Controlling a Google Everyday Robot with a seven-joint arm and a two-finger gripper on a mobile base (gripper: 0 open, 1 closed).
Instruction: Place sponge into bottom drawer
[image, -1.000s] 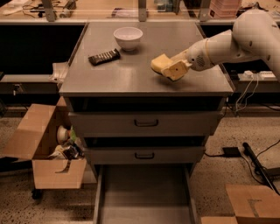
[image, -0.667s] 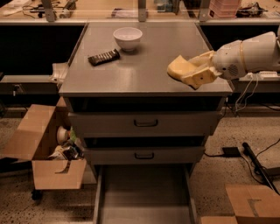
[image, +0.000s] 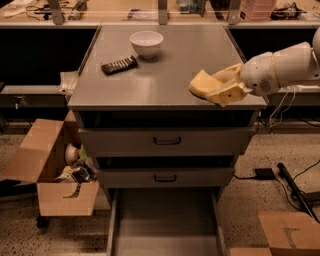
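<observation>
The pale yellow sponge (image: 204, 83) is held in my gripper (image: 222, 85), just above the front right corner of the cabinet top (image: 165, 75). The gripper's fingers are shut on the sponge, one above and one below it. My white arm (image: 282, 67) reaches in from the right. The bottom drawer (image: 167, 225) is pulled out below, a shallow grey tray with low side walls, empty. The sponge is well above it and to its right.
A white bowl (image: 146, 43) and a dark ribbed bar (image: 119, 65) lie at the back left of the top. Two grey-fronted drawers (image: 166, 141) are shut. An open cardboard box (image: 55, 172) with clutter stands on the left; another box (image: 287, 232) and cables lie on the right.
My gripper has carried the sponge forward and to the right, from the middle right of the top to its front right corner.
</observation>
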